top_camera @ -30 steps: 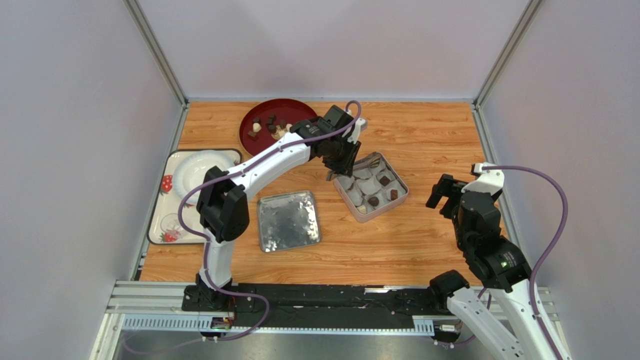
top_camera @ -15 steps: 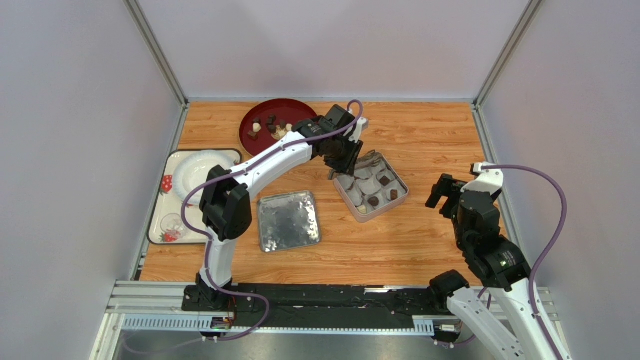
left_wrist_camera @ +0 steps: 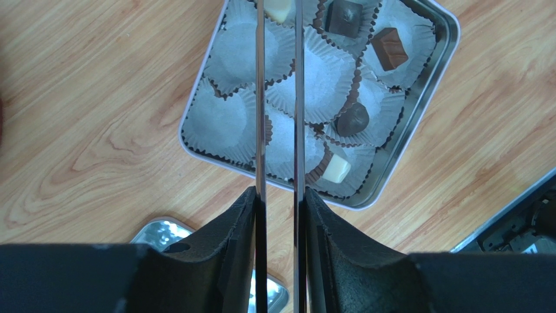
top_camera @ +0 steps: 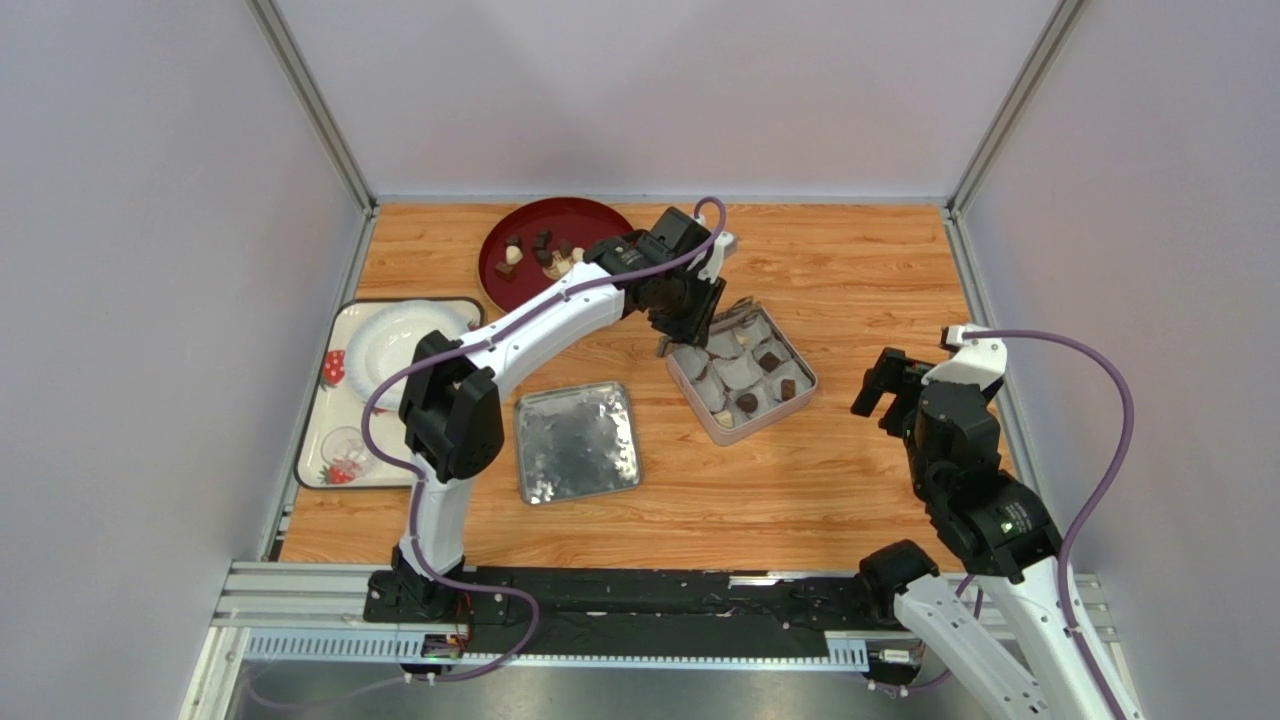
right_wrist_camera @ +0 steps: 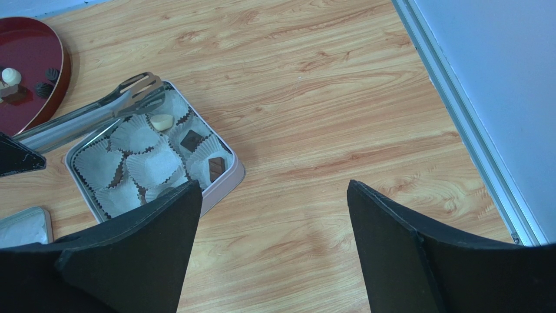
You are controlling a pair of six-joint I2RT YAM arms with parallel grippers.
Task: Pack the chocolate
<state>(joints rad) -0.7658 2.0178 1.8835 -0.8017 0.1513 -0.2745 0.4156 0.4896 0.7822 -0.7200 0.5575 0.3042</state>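
The left gripper's (left_wrist_camera: 279, 195) jaws are clamped on one pair of metal tongs (left_wrist_camera: 261, 98), whose two blades reach out over the tin (left_wrist_camera: 408, 124). Five pieces of chocolate (left_wrist_camera: 354, 119) sit in its paper cups (left_wrist_camera: 225, 120). One cream piece shows between the blades' far ends, three dark ones lie right of them, and one cream lies nearer the jaws. The right gripper's (right_wrist_camera: 274, 189) jaws stand wide apart and empty, with the tin ahead-left. Its wrist view shows only three of the five but adds the red plate (right_wrist_camera: 26, 45).

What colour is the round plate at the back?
The plate is dark red; clearest in the top external view.
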